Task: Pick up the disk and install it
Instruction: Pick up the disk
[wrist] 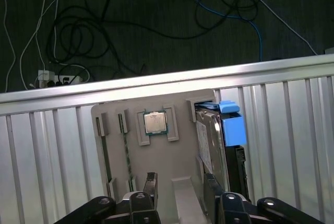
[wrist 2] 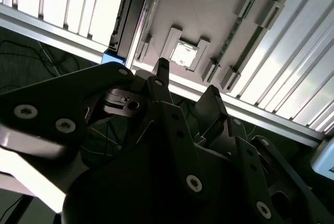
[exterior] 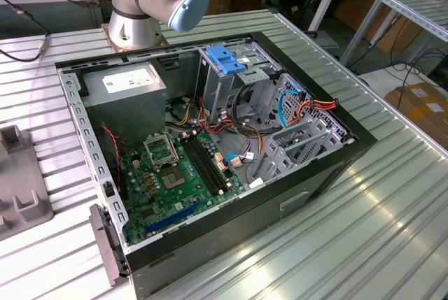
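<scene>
Strong overhead light lays white glare patches on the metal table (exterior: 378, 202) in the exterior view and washes its slats nearly blank in the second wrist view, where the gripper (wrist 2: 187, 77) looks dark, perhaps backlit, while the first wrist view's floor (wrist: 156, 20) lies dim

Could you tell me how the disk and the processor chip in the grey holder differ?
The disk stands on edge in its slot; the processor chip lies flat in a square recess. The disk is larger, with blue rails; the processor chip is small, square and plain metal. Both sit in the grey holder.
</scene>
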Controlling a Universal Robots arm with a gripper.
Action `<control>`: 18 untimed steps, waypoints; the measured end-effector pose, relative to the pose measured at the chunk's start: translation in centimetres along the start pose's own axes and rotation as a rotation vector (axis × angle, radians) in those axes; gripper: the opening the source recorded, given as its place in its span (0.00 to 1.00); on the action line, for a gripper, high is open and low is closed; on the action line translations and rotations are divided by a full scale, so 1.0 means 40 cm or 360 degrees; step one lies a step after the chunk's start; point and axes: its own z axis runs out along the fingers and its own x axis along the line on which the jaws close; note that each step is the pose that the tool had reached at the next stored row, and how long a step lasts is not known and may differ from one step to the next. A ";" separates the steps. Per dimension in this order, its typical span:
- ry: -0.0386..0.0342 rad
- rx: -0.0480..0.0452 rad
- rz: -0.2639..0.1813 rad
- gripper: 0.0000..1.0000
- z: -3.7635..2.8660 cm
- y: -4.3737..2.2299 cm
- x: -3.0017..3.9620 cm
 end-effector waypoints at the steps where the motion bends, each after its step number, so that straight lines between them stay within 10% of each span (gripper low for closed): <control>1: 0.0000 0.0000 0.0000 0.48 0.001 0.000 0.000; 18: -0.0002 0.0000 0.0000 0.48 0.013 0.001 0.000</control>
